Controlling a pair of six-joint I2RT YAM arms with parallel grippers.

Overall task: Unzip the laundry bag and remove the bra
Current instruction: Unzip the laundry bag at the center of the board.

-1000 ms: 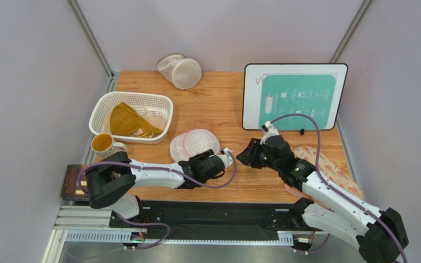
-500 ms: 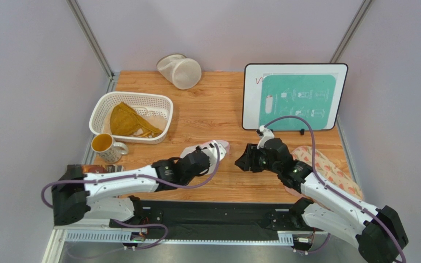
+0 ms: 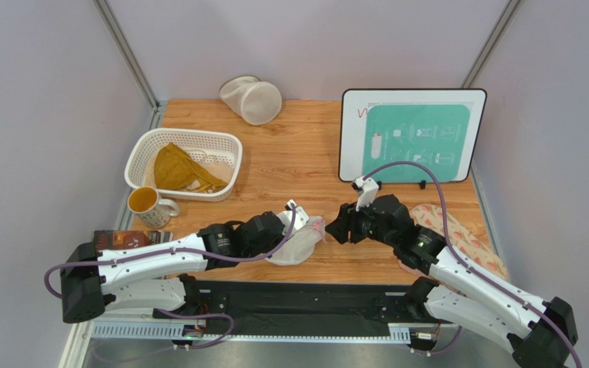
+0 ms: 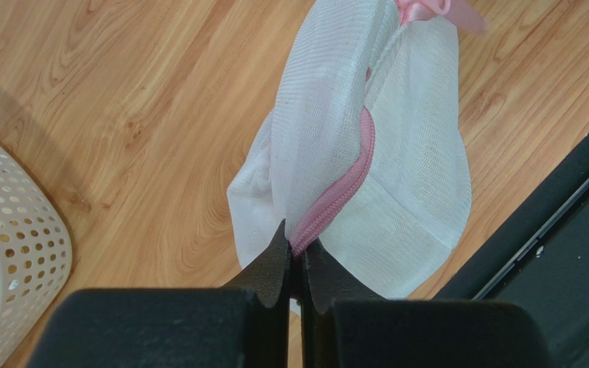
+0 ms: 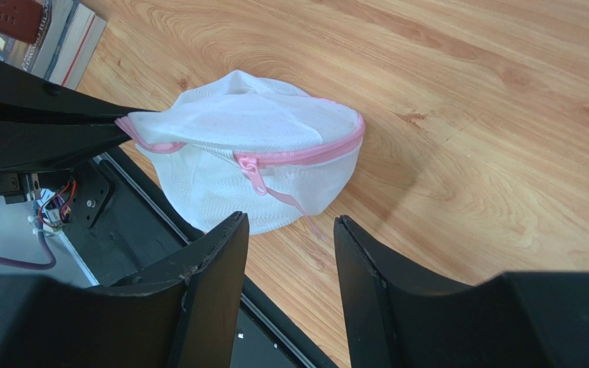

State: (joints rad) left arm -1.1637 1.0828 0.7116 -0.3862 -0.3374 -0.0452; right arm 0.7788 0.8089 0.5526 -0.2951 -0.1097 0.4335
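Left end effector is clamping the round white mesh laundry bag; half-open right end effector is hovering at lower centre, needing a square pinch on the pink zipper pull.

Robot-manipulation lab cell: enclosed test booth.
Plain lilac-grey wall panels on metal corner posts box in a small wooden worktop. Two white-and-black robot arms, left arm and right arm, trail looped purple cables from a black base plate along the lower edge. A printed instruction board is propped at upper right. Household props: laundry bag at centre, perforated basket and mug at left, cream mesh bag at upper centre.
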